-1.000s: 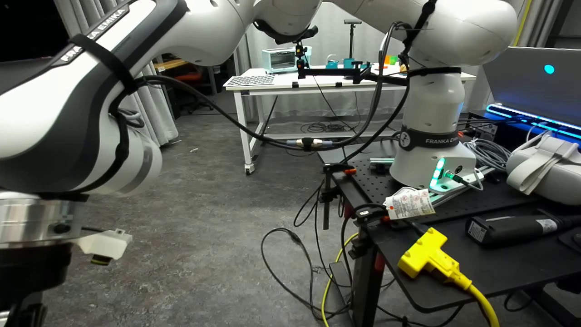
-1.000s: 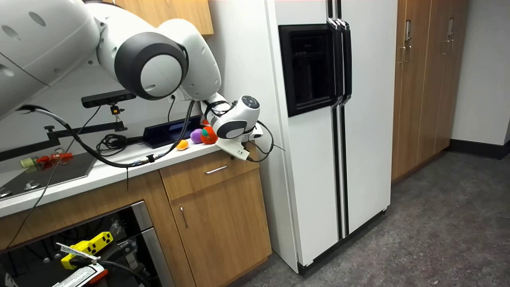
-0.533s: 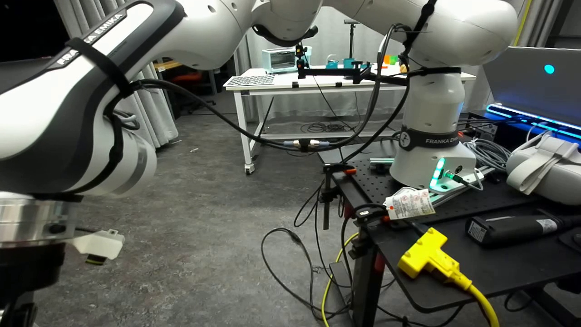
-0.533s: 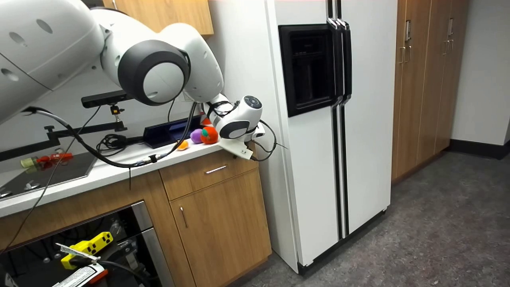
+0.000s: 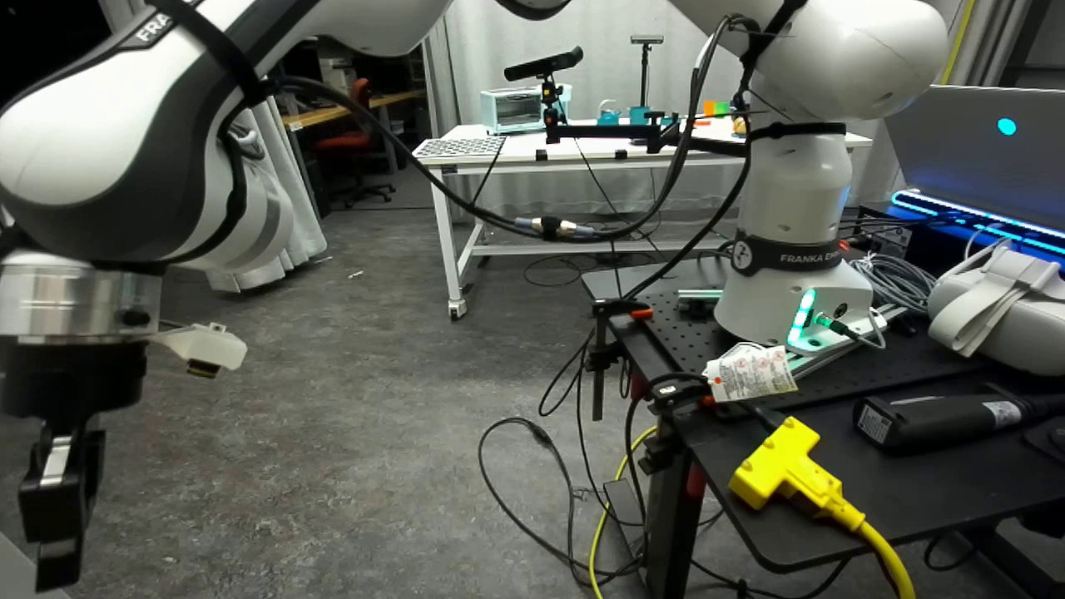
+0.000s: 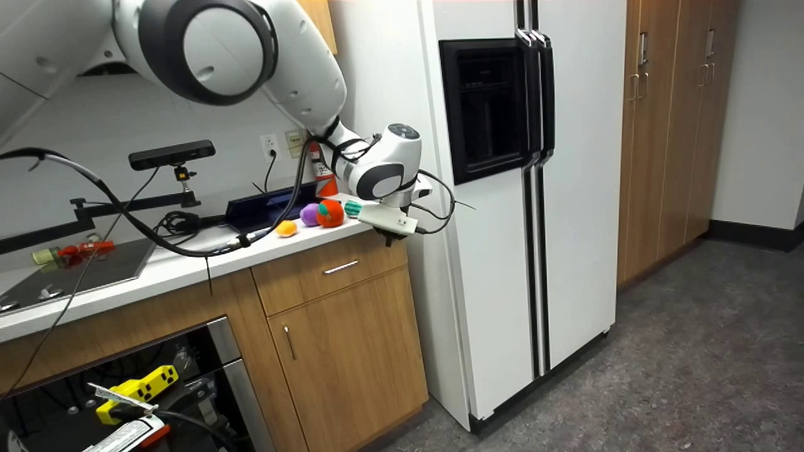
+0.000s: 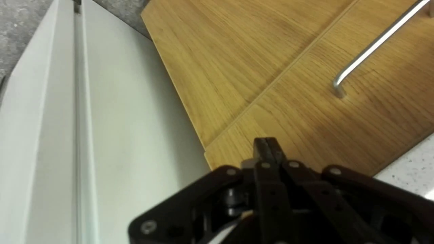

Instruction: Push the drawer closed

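Drawer [image 7: 325, 128] and refrigerator [image 6: 487, 232] stand side by side; drifting sideways, we could scrape the bigger. Below the counter [image 7: 410, 169], the drawer looks flush, so pushing hard might only stall us. Our gripper [image 7: 266, 140], jaws meeting on nothing, hangs near the drawer's refrigerator-side edge, contact unclear; we judge outward freest, the handle [image 7: 377, 42] well apart.

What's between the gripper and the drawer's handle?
In the wrist view, only the plain wooden front of the drawer shows between the gripper and the handle; no object lies there.
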`<state>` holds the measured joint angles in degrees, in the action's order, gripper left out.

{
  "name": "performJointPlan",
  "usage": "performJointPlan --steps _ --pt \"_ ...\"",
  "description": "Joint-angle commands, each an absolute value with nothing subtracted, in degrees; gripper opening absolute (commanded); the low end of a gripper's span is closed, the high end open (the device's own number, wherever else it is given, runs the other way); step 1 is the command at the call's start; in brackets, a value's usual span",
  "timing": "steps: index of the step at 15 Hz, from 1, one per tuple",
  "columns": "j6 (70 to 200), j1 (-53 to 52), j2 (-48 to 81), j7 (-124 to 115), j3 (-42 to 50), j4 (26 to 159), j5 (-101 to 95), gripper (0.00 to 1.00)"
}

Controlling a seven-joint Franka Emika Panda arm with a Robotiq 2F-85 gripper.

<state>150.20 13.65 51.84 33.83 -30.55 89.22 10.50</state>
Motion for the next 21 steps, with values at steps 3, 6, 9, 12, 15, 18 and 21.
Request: performJointPlan --steps 3,6,9,12,15,18,21 --pt "149.39 17.04 33.8 35.31 -28.89 105.83 12.96 0.0" --pt "149.78 18.62 25.54 37.15 -30.13 111.93 16.91 0.0" --pt "149.86 18.69 17.85 40.29 -30.35 116.29 23.58 0.0" --pt "149.51 16.9 11.15 44.7 -28.79 119.56 31.6 0.0" --pt "148.39 13.77 5.72 48.87 -25.53 122.35 38.64 0.0" --pt "147.66 9.23 1.54 51.92 -20.67 125.19 42.9 0.0" --pt "145.9 4.86 -1.43 53.32 -15.87 127.49 44.1 0.34"
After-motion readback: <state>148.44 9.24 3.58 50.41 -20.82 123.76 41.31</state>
